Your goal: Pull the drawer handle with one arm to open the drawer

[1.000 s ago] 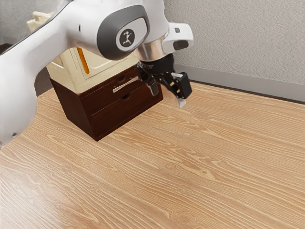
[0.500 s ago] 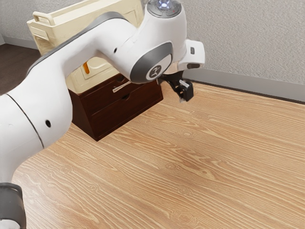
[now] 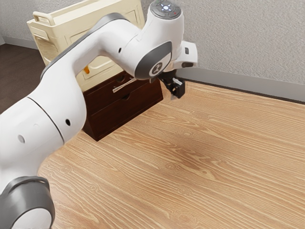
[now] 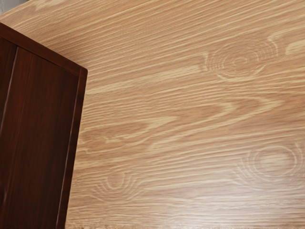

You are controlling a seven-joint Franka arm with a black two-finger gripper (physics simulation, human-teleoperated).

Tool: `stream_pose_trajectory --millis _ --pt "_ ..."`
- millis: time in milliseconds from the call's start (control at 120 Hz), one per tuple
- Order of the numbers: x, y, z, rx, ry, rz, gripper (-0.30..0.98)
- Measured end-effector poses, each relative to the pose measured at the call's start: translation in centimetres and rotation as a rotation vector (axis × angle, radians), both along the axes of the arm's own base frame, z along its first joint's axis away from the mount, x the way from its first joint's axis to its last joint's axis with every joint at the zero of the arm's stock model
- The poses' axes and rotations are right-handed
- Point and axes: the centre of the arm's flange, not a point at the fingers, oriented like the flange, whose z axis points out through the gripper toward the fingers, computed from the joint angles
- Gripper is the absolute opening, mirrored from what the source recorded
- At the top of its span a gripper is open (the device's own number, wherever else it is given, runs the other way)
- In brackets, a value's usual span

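Gripper (image 3: 174, 91): I can't tell how open; nothing visibly held
Handle (image 3: 125, 86): ungrasped
Drawer (image 3: 107, 98): looks shut
Remaining: reach handle, grip, pull

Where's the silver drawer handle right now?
In the exterior view, the silver handle is on the upper drawer of the dark cabinet, below the cream box; the gripper is toward the view's right.

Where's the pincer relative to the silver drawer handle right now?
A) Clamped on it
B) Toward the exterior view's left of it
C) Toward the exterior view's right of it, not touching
C: in the exterior view, dark drawer front shows between the handle and the pincer.
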Motion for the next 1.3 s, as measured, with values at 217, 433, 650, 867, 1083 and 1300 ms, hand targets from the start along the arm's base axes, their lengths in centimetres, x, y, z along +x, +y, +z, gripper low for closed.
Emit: stream_pose_trajectory --millis 217,433,650,867,1083,1300 --pt "0.3 3.4 -0.2 -0.003 -0.01 0.034 0.69" --pt "0.7 6.0 -0.6 0.008 -0.025 0.055 0.69" --pt "0.9 8.4 -0.9 0.03 -0.038 0.079 0.65" --pt "1.5 10.7 -2.0 0.041 -0.057 0.092 0.59" --pt "1.8 12.2 -2.2 0.054 -0.085 0.095 0.54" --pt "1.7 13.7 -2.5 0.064 -0.087 0.111 0.52"
